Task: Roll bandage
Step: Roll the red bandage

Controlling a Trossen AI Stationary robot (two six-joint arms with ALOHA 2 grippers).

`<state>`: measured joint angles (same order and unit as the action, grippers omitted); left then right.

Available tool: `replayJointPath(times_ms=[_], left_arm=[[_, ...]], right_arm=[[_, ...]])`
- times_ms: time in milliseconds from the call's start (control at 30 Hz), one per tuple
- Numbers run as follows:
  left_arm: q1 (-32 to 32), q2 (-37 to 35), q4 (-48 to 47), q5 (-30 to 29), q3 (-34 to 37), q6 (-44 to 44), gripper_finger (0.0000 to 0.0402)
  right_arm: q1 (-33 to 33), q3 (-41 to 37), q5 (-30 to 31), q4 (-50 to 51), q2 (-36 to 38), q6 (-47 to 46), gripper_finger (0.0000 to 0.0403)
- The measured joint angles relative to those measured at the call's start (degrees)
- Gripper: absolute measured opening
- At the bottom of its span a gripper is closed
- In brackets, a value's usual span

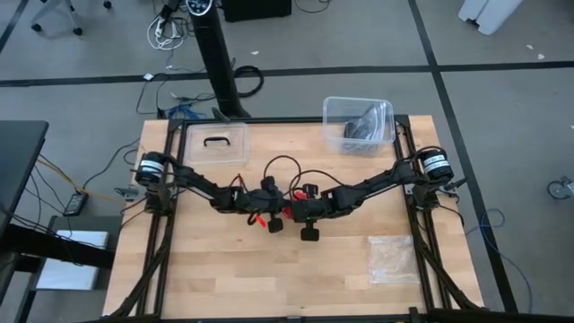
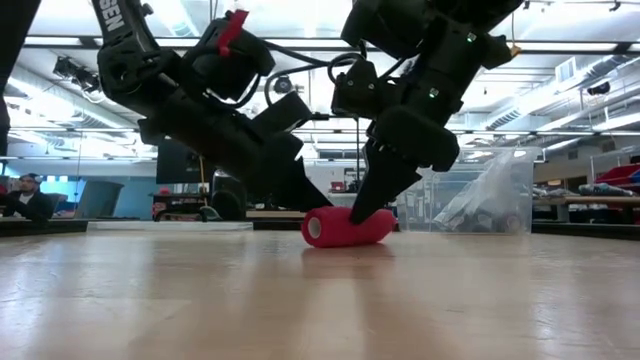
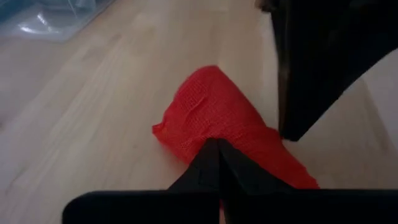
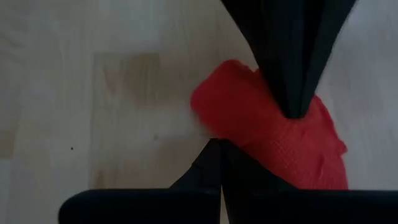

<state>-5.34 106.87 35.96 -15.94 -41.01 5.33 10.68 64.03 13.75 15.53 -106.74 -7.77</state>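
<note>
Resting mid-surface, the bandage [image 2: 347, 226] is a stubby roll. Left gripper [image 3: 219, 149] and right gripper [image 4: 219, 146] press it, fingers closed, holding nothing. Risk: uneven tip pressure may skid or unwind it.

Grey floor [image 1: 502, 36] with dark seams; black desk [image 1: 18, 170] at one side. Loose cables [image 1: 166, 31] on floor. Ceiling lights [image 2: 300, 20], beams overhead; seated person [image 2: 22, 195] in distance.

high view looks straight down on the table [image 1: 224, 269]; low view faces level across it; both wrist views sit close above the bandage [image 3: 217, 118], shared by all.
</note>
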Motion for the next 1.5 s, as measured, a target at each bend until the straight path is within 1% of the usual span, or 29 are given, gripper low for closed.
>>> replayJointPath(times_ms=[133, 200, 400, 533, 600, 667, 867, 1000, 1200, 1433, 1500], left_arm=[[-0.1, 0.0, -1.4, -0.7, 0.0, 0.9, 0.0], [-0.3, 0.0, -1.0, -0.6, 0.0, 0.9, 0.0], [-0.4, 0.0, -0.9, 0.0, 0.1, 0.8, 0.0], [-0.6, 0.1, -0.8, 0.1, 0.1, 0.8, 0.0], [-0.8, 0.1, -0.7, 0.1, 0.1, 0.8, 0.0], [-0.9, 0.1, -0.5, 0.2, 0.1, 0.7, 0.0], [-1.1, -0.1, 0.3, 0.1, 0.1, -0.6, 0.0], [-1.1, -0.3, 0.8, -0.1, 0.1, -0.8, 0.0], [-1.1, -0.3, 4.1, -0.1, 0.1, -0.5, 0.0], [-1.5, -0.3, 14.5, 7.6, 0.1, 2.4, 0.0], [-1.9, -0.4, 16.1, 9.8, 0.0, 2.7, 0.0]], right_arm=[[0.1, 0.0, 0.0, 0.4, 0.0, -0.6, 0.0], [0.6, 0.0, 1.2, -0.1, 0.0, -0.3, 0.0], [2.3, 0.0, 9.0, -2.3, 0.9, -0.3, 0.0], [2.5, 0.0, 14.5, -1.0, 0.9, -2.5, 0.0], [2.5, 0.0, 16.1, -0.5, 0.9, -4.1, 0.0], [2.4, -0.3, 16.1, -1.1, 0.9, -4.8, 0.0], [3.2, -4.8, 15.3, -5.9, 1.2, -8.2, 0.0], [5.4, -6.0, 17.7, -5.2, 1.2, -10.6, 0.0], [7.6, -6.1, 17.3, -4.8, 1.0, -11.6, 0.0], [7.7, -6.1, 16.8, -4.8, 0.9, -12.1, 0.0], [7.7, -6.1, 16.8, -4.8, 0.9, -12.1, 0.0]])
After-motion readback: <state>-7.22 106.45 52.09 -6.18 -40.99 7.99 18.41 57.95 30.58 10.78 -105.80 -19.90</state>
